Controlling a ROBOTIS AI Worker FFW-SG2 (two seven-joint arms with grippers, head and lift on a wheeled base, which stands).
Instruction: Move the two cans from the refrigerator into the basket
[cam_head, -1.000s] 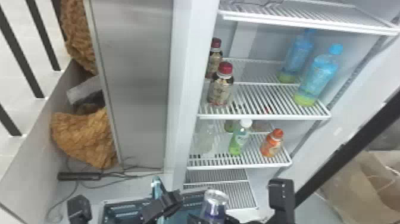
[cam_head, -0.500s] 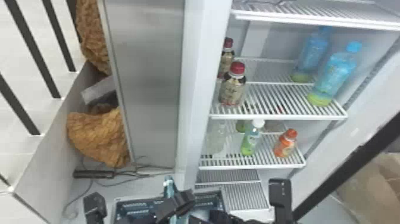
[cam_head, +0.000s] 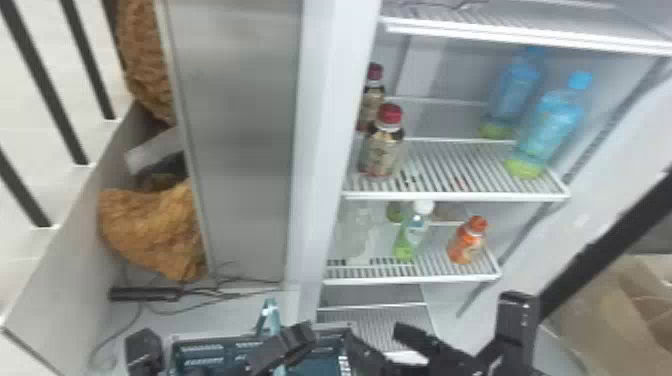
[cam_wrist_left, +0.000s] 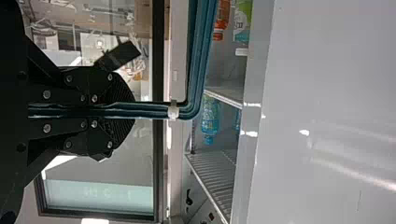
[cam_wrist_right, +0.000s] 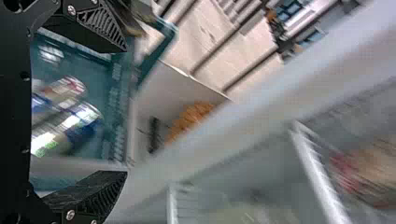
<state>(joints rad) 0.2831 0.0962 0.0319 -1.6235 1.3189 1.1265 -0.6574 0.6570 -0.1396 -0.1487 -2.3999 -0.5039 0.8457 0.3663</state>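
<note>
Cans (cam_wrist_right: 84, 119) lie in the right wrist view's basket (cam_wrist_right: 156, 53) (right hand (cam_head: 375, 334) open, left hand (cam_head: 295, 339) gripping its handle (cam_wrist_left: 198, 70)).

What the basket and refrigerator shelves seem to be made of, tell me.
The basket looks like molded plastic, teal and slightly glossy, going by its slotted walls. The refrigerator shelves look like metal wire with a smooth white coating, from their thin parallel bars, though plastic is possible.

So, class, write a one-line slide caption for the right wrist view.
Cans lie in the teal basket, near the open right gripper.
</note>
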